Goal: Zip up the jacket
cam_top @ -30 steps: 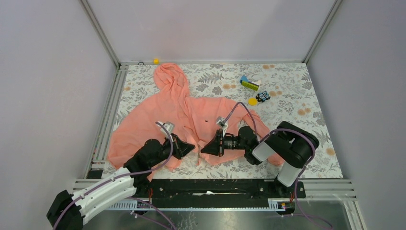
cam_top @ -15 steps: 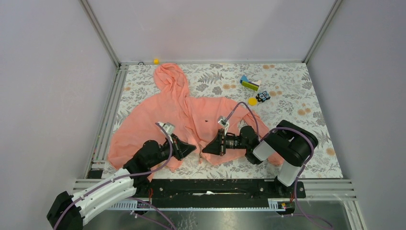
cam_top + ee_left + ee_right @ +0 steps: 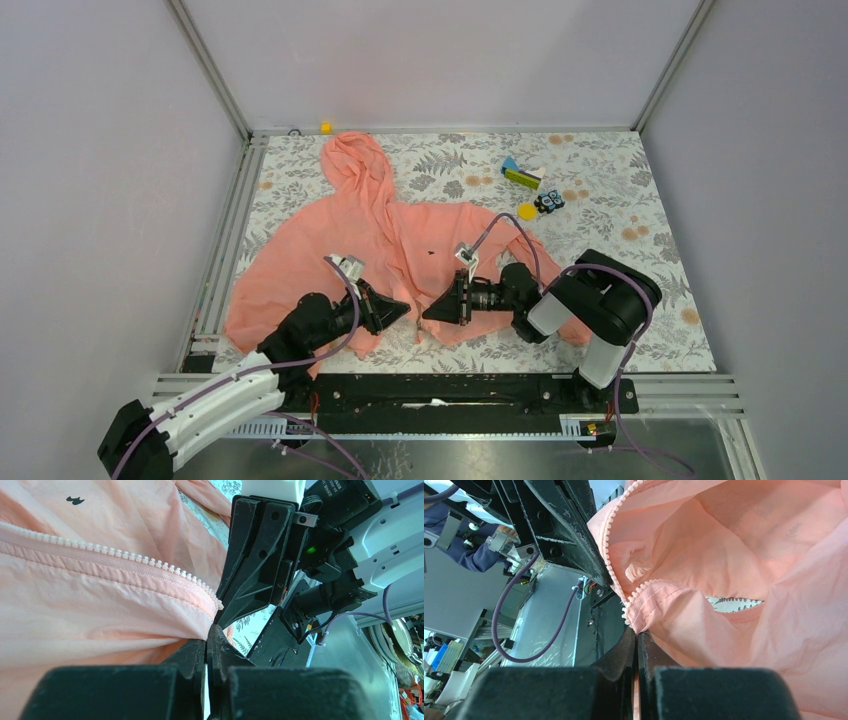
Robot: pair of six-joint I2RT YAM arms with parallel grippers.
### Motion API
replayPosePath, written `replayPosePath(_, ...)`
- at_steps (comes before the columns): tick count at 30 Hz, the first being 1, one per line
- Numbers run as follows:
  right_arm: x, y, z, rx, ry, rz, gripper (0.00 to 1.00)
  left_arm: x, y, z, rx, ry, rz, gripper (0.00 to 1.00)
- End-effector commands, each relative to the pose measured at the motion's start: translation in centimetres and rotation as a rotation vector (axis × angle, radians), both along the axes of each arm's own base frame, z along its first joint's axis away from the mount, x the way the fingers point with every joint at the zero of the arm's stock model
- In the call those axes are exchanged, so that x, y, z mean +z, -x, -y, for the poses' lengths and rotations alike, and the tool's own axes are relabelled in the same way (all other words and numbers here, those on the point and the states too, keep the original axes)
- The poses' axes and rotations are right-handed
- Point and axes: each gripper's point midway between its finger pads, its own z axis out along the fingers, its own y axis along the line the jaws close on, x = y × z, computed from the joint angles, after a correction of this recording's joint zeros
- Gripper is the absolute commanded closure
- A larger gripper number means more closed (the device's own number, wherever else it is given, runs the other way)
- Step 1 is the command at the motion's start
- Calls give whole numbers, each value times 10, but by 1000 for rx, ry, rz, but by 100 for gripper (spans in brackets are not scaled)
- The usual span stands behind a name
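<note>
The salmon-pink hooded jacket [image 3: 350,235] lies spread on the floral table, hood toward the back wall, a tiny dark mark [image 3: 431,252] on its chest. Its front hangs open at the hem, both rows of pale zipper teeth [image 3: 125,557] bare. My left gripper [image 3: 405,310] is shut on the bottom corner of the left front edge [image 3: 197,622]. Facing it tip to tip, my right gripper [image 3: 428,312] is shut on the bottom corner of the other edge [image 3: 644,612]. In each wrist view the opposite gripper's black fingers [image 3: 255,565] loom close behind the cloth.
At the back right lie a small blue, yellow and green block [image 3: 521,175], a yellow disc [image 3: 527,211] and a small dark blue piece [image 3: 548,202]. A tiny yellow cube [image 3: 326,127] sits by the back wall. Aluminium rails [image 3: 225,230] and grey walls border the table.
The right gripper has barely moved and is no nearer the left one. The left arm has barely moved. Both grips stay the same.
</note>
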Motion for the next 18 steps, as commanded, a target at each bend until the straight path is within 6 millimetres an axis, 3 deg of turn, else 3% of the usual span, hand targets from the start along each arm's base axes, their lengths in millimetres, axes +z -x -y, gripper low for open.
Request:
replayPosePath(1, 31, -6, -3, 7, -118, 128, 100, 13, 0, 2, -15, 42, 56, 100)
replayPosePath(18, 39, -13, 2, -26, -135, 137, 100, 11, -1, 5, -26, 28, 49, 100)
